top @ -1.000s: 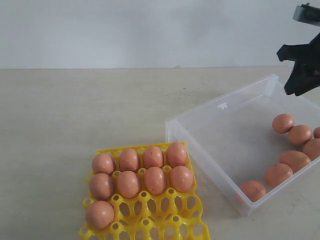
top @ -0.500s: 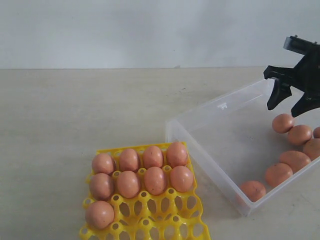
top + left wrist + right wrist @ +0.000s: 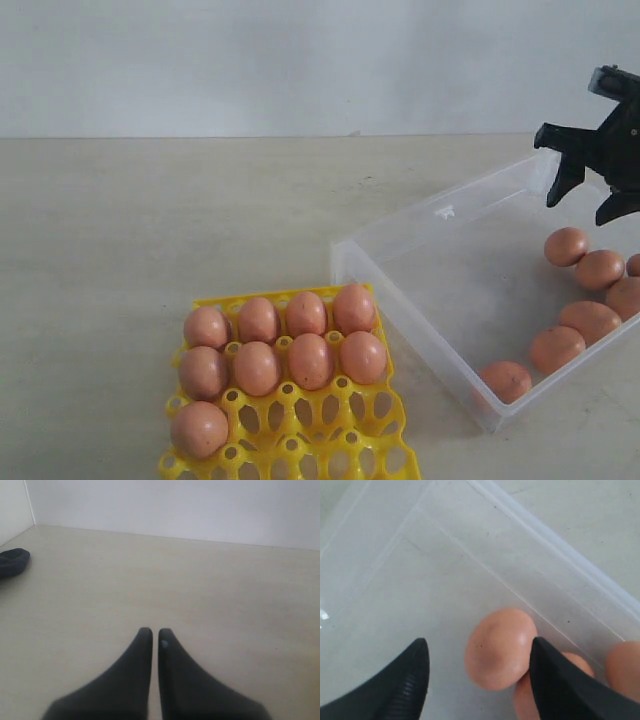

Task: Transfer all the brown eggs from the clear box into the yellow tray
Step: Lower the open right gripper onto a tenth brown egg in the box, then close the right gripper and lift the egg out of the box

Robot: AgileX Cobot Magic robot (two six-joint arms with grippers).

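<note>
The right gripper (image 3: 585, 203) has its jaws spread wide, with nothing between them. Seen from across the room, it hangs over the far corner of the clear box (image 3: 410, 335), at about 2 o'clock in the scene. Its wrist camera shows the two black fingers (image 3: 402, 682) on either side of one brown egg (image 3: 500, 647), which lies on the box floor close to the wall. In the exterior view the fingertips stand clear above that egg, which sits just toward 6 o'clock from them.

From that egg, the other brown eggs (image 3: 589, 320) in the box run in a loose line along the right side and down to the near corner at about 4 o'clock. Several touch their neighbours, and one is cut off by the edge of the view. I count seven in the box. The rest of the box floor is bare.

The yellow tray (image 3: 330, 440) sits at 6 o'clock, its far-right corner right up against the box's near-left wall. It holds nine eggs: four in the far row, four in the second row, and one at the left end of the third row.

The left gripper (image 3: 154, 631) shows only in its own camera. Its jaws are pressed almost together, leaving a thin slit with nothing in it, and it hovers over bare beige table (image 3: 225, 595). A dark rounded object (image 3: 12, 562) lies near the wall; I cannot tell what it is.
</note>
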